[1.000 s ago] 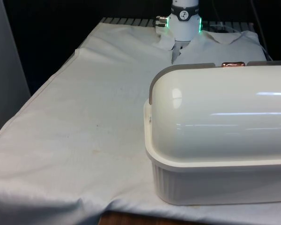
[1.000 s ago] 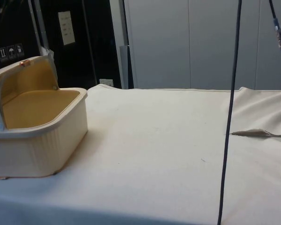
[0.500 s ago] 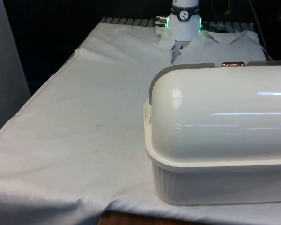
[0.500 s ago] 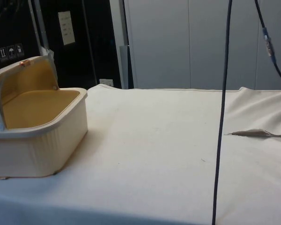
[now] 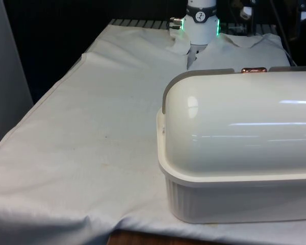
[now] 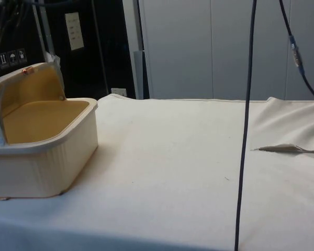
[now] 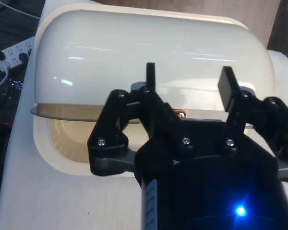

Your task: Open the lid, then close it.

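A cream bread box point(image 5: 229, 201) stands at the front view's right with its back to that camera. Its rounded roll lid point(image 5: 234, 117) is rolled back and open. The side view shows the tan inside point(image 6: 39, 120) of the box under the raised lid point(image 6: 26, 91), with a copper knob point(image 6: 26, 70) on the lid's edge. In the wrist view my gripper point(image 7: 188, 84) hovers above the lid point(image 7: 134, 48), open, with nothing between its fingers point(image 7: 150, 76). The copper knob point(image 7: 181, 114) lies just below them, apart from both.
White cloth point(image 5: 102, 127) covers the table, with free room to the front view's left of the box. A dark cable point(image 6: 245, 136) hangs down in the side view. A fold of cloth point(image 6: 288, 149) lies beside it. A power strip point(image 7: 12, 48) lies off the table.
The hanging cable in the side view has swung slightly to the left. The bread box and its lid have not moved.
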